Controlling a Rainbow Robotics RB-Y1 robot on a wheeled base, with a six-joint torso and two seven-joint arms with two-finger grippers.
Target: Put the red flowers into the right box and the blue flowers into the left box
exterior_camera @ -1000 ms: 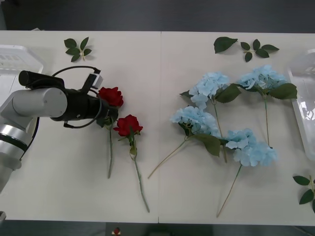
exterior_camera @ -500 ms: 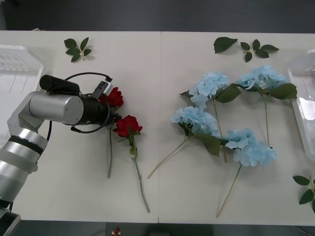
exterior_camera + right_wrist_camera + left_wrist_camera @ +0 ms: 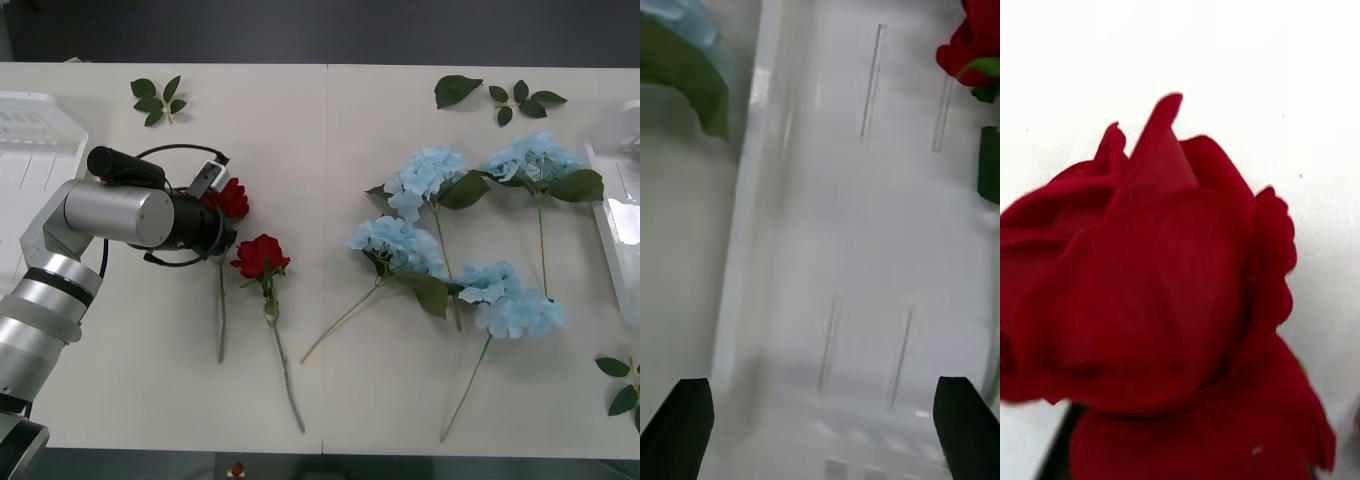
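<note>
White tabletop [image 3: 330, 180] carries everything, with the left box [image 3: 30, 140] at one edge and the translucent right box [image 3: 615, 215] at the other. Between them, nearer the right box, lie the four blue flowers [image 3: 425, 180] — bulky, fluffy heads on long stems with broad leaves; light, soft, best taken by the stem below the head. Smaller are the two red flowers [image 3: 260, 256], well apart from the right box: tight blooms on thin wiry stems that will likely flex and swing, so a hold just under the bloom seems safest.

The left gripper [image 3: 222, 232] sits against the farther rose [image 3: 1150, 300], whose bloom hides its jaws — I cannot tell whether it has hold. The right gripper [image 3: 820, 427] hangs over the right box with fingers spread, empty; a rose head [image 3: 977, 37] already lies inside.
</note>
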